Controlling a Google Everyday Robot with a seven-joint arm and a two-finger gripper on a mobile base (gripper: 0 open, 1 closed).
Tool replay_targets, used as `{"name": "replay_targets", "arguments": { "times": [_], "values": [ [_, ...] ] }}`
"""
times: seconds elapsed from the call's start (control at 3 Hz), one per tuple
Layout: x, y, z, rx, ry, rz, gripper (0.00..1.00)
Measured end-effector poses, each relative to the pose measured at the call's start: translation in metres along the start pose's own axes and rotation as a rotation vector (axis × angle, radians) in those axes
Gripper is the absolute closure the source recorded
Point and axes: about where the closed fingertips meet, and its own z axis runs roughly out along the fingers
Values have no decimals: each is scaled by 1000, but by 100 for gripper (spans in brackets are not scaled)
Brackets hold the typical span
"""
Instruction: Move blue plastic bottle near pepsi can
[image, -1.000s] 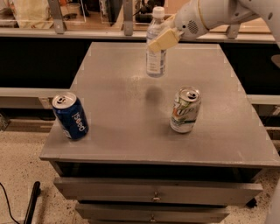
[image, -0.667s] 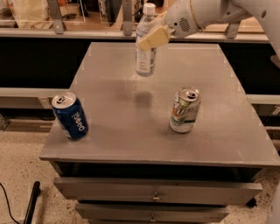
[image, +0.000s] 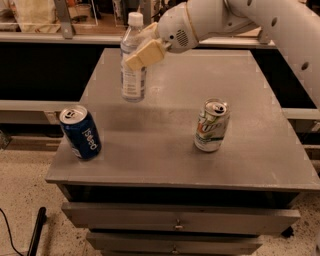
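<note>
The blue plastic bottle (image: 133, 70), clear with a white cap and pale label, hangs upright just above the grey table (image: 170, 165) at its left-middle. My gripper (image: 142, 51) is shut on the bottle's upper body, reaching in from the upper right on the white arm (image: 250, 20). The pepsi can (image: 80, 132), dark blue with a silver top, stands upright near the table's front left corner, below and left of the bottle.
A white-and-green soda can (image: 211, 125) stands at the table's right-middle. Drawers (image: 175, 222) sit below the table front. A counter ledge (image: 50, 37) runs behind the table. A dark cable and pole (image: 35, 232) lie on the speckled floor at lower left.
My gripper has carried the bottle left and toward the front of the table, closer to the pepsi can. The cans have not moved.
</note>
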Motion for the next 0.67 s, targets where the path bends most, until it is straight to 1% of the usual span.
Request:
{"name": "replay_targets", "arguments": {
  "times": [0.33,0.67],
  "values": [
    [-8,21,19,-72,-19,-17,100],
    [-13,48,40,-172,-23,-82,100]
  ]
}}
